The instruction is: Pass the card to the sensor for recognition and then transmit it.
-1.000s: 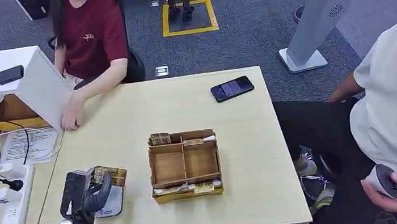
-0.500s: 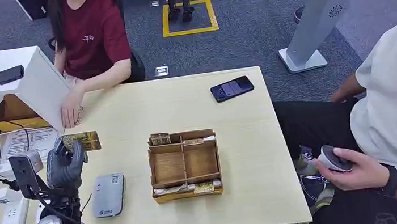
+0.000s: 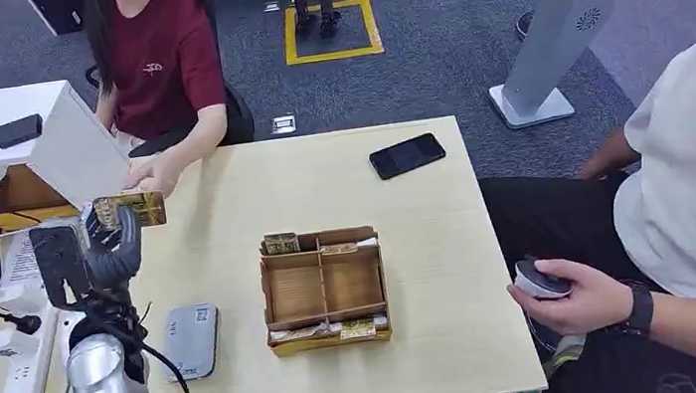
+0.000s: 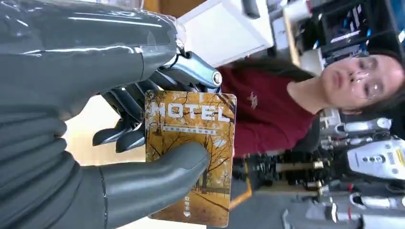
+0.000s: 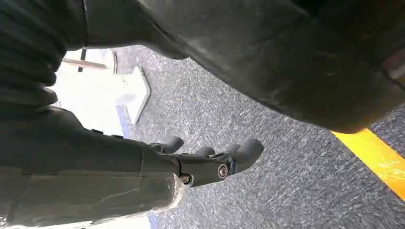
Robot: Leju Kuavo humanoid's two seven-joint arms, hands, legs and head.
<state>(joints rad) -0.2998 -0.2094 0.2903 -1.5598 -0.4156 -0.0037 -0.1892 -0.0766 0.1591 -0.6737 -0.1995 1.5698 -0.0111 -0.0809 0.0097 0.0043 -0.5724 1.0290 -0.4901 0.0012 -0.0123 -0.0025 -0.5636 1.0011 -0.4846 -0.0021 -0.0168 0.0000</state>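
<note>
1. A pale wooden desk [image 3: 411,249] is seen on grey carpet, with a seated person in a dark red shirt [image 3: 157,60] at its far side.
2. The left hand [image 3: 111,256] is raised; since half a second ago it has been lifted nearer that person's hand [image 3: 153,170].
3. The autumn-printed hotel card [image 4: 191,157] is pinched by thumb and fingers; it should be kept level and offered slowly.
4. The right hand [image 5: 210,164] hangs open, empty.
</note>
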